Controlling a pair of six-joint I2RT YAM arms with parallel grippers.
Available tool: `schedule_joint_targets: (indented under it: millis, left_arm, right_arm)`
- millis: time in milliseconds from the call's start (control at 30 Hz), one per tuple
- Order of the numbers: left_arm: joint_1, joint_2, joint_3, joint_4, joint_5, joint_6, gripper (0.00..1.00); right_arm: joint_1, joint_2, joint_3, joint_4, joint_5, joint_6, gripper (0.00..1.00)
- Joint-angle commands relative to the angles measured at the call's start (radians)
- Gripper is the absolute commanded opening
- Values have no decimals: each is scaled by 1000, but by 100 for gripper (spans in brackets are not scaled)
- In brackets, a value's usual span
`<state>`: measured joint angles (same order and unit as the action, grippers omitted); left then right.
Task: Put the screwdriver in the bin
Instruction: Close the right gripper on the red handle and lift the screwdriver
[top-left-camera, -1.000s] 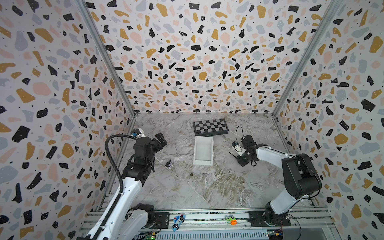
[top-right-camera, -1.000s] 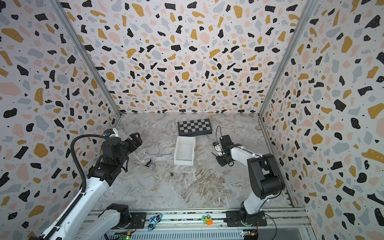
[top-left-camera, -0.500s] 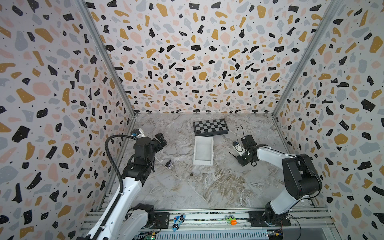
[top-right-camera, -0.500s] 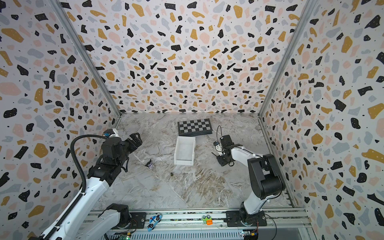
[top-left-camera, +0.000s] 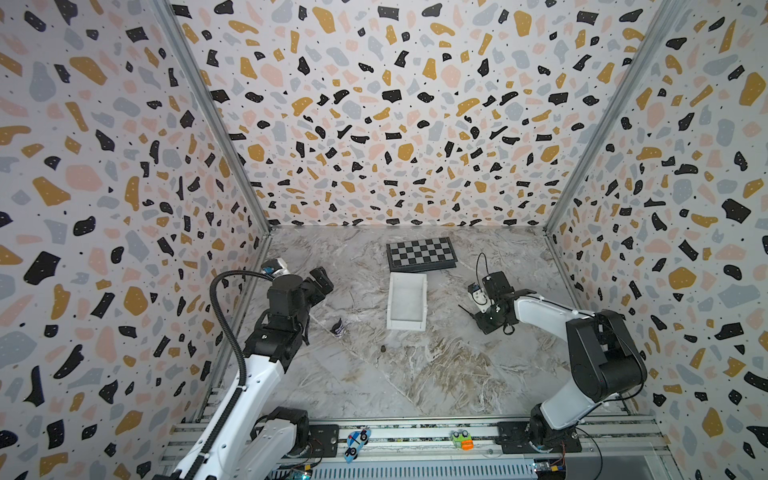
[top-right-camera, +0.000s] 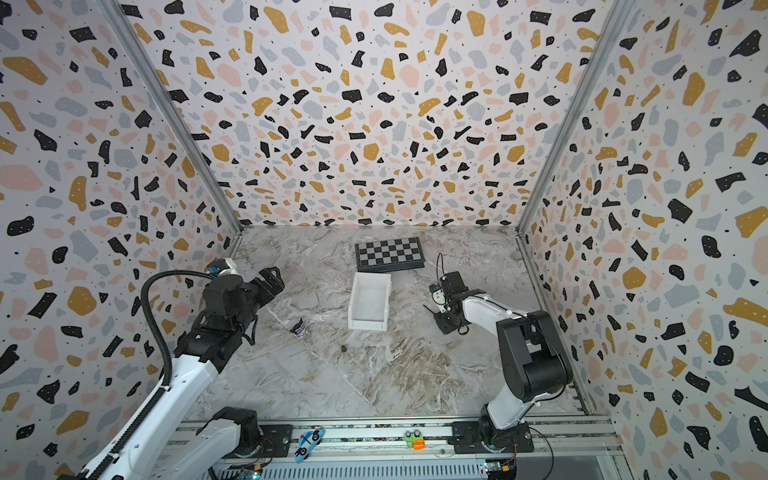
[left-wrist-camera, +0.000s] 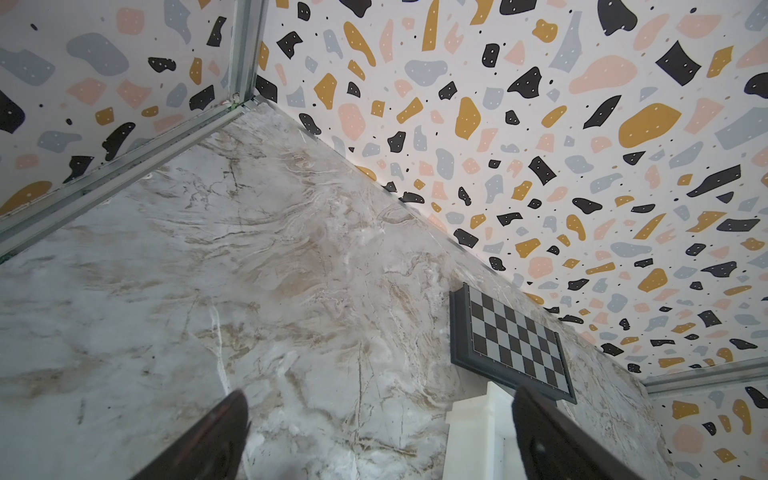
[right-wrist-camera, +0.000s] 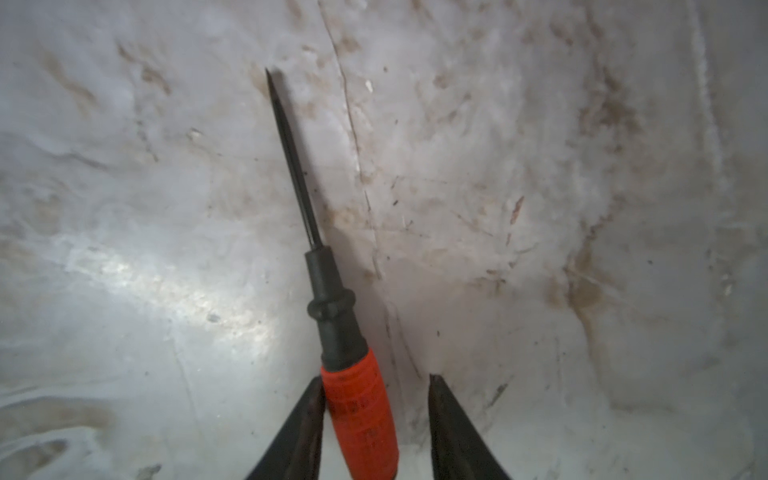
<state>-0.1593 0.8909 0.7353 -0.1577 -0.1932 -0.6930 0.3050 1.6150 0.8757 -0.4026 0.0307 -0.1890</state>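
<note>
The screwdriver (right-wrist-camera: 332, 307) lies flat on the marble table, with a red-orange handle, a black collar and a thin black shaft. My right gripper (right-wrist-camera: 376, 378) is low over it and open. The handle sits between the jaws, against one finger (right-wrist-camera: 307, 415), with a gap to the other. In both top views only the shaft (top-left-camera: 465, 309) (top-right-camera: 429, 309) pokes out from under this gripper (top-left-camera: 486, 322), pointing toward the bin. The white bin (top-left-camera: 406, 325) (top-right-camera: 368, 325) stands mid-table, with nothing seen inside. My left gripper (top-left-camera: 322, 278) (left-wrist-camera: 380, 390) hovers open and empty at the left.
A black-and-grey chessboard (top-left-camera: 420, 254) lies just behind the bin. A small dark crumpled scrap (top-left-camera: 338, 328) and a tiny pebble (top-left-camera: 382, 350) lie left of and in front of the bin. Two toy cars (top-left-camera: 356, 444) (top-left-camera: 463, 439) sit on the front rail. Patterned walls enclose three sides.
The right gripper's jaws have spread apart around the screwdriver handle. Neither arm has shifted noticeably, and the bin has not moved.
</note>
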Motion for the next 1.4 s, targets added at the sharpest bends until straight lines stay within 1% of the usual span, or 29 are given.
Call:
schedule_joint_targets:
  millis: [0,233,433,667,1133,1267,1367]
  left_arm:
    - [-5,-18,-3,10,-14,-2,100]
    - [-5,-23,-6,13,-15,-10,100]
    - [-5,-28,-2,10,-27,-9,100]
    - [-5,-21,2,-2,-26,-10,100]
    - [-5,-19,33,-48,-38,2,100]
    - [-5,-4,41,-58,-28,15,100]
    - [-5,16,60,-81,-16,48,100]
  right_arm:
    - [20,-27,-4,-68,17,18,44]
    - [38,13,4,-61,3,31,43]
    - [43,40,13,-45,-21,35,34]
    - [52,15,14,-37,-32,45,26]
    - [52,-48,-12,14,-65,69,23]
    - [52,-61,-21,39,-86,99,23]
    - [59,-77,-32,55,-97,125,23]
